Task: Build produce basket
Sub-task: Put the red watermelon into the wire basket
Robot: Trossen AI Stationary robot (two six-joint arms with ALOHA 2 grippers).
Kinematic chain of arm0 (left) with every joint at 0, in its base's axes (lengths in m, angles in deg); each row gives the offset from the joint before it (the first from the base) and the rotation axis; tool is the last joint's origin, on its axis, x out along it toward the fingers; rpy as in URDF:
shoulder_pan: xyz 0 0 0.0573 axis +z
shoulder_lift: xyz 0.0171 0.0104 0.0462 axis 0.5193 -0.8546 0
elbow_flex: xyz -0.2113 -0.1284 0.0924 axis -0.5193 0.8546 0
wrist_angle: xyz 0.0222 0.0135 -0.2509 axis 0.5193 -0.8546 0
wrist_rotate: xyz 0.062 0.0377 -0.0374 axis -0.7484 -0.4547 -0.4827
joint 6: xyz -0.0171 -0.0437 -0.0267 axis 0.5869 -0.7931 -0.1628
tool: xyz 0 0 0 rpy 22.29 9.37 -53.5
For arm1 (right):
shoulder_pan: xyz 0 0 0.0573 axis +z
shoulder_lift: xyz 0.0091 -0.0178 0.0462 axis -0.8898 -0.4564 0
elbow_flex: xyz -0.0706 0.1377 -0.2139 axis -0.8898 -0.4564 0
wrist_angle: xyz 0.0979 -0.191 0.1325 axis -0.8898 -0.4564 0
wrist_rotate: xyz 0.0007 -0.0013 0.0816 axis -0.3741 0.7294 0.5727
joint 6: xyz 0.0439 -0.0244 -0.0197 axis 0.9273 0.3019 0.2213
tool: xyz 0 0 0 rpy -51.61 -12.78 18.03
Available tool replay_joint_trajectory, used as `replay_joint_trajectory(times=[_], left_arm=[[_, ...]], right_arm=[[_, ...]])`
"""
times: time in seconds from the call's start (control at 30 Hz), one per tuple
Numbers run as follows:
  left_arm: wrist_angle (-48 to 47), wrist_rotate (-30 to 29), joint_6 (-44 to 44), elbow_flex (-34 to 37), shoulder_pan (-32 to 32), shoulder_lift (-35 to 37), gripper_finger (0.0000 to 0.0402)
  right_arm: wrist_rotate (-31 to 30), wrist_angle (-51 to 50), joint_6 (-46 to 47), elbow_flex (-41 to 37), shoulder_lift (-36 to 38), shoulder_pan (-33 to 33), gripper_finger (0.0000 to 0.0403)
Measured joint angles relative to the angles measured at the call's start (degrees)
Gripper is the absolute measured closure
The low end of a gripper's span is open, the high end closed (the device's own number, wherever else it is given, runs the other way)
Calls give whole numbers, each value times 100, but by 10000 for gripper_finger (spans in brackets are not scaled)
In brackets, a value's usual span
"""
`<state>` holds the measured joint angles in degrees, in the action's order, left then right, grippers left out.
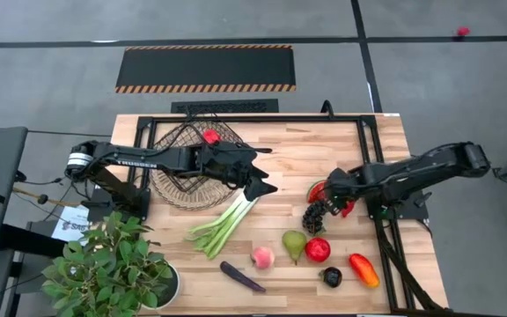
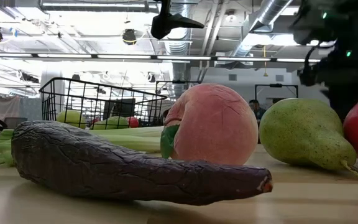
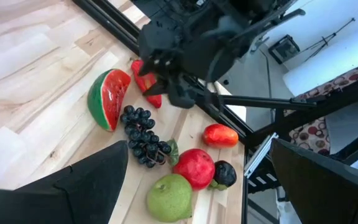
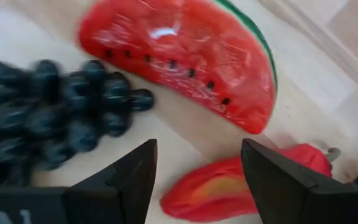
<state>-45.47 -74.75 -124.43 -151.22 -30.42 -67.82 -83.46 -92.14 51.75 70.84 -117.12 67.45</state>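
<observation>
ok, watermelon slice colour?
Red flesh, dark seeds, green rind; right wrist view shows it best.

My pale wooden table top [image 1: 324,167] looks smooth and matt. My rectangular dark wire-mesh basket [image 1: 187,167] is thin metal. The red watermelon slice [image 4: 185,56] shines like glossy plastic; the purple aubergine [image 2: 129,165] is dull, wrinkled.

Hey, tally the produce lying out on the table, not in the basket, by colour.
Red: 3 (apple, chilli, watermelon slice)
Green: 2 (leek, pear)
Dark or purple: 3 (aubergine, grapes, small dark fruit)
Orange to pink: 2 (peach, pepper)
Total: 10
</observation>
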Motion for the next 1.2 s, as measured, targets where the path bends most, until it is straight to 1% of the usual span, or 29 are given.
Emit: replay_joint_trajectory(times=[0.13, 0.23, 0.33, 0.47, 0.57, 0.63, 0.73, 0.83, 0.9, 1.03, 1.1, 1.2], left_arm=[[2, 42, 35, 0, 0, 0, 25], [2, 101, 46, 0, 0, 0, 25], [2, 107, 50, 0, 0, 0, 25], [4, 119, 132, 0, 0, 0, 25], [3, 172, 136, 0, 4, 0, 25], [2, 172, 136, 0, 15, 0, 25], [2, 160, 136, 0, 15, 0, 25], [-8, 70, 232, 0, 15, 0, 25], [-67, -68, 284, 0, 15, 0, 25], [-229, -346, 554, 0, 33, -11, 25], [-207, -508, 809, -13, 48, -117, 25], [-155, -536, 1071, -4, 99, -421, 25]], right_arm=[[-7, 160, -164, -18, -551, -162, 148], [-8, 707, -507, -18, -943, -321, 148], [-42, 1497, -890, -7, -1281, -516, 148], [-51, 2993, -1545, 72, -1667, -810, 148], [180, 4196, -2204, 242, -1919, -1020, 148], [366, 4579, -2376, 525, -2040, -1146, 148], [387, 4156, -2541, 1026, -2012, -1255, 148], [319, 3428, -2804, 1565, -1649, -1308, 148], [161, 2652, -2811, 1868, -1306, -1344, 148], [-80, 1357, -2524, 2252, -539, -1372, 148], [-150, 1015, -2297, 2299, -95, -1350, 148], [-149, 684, -1859, 2292, 503, -1279, 148]])
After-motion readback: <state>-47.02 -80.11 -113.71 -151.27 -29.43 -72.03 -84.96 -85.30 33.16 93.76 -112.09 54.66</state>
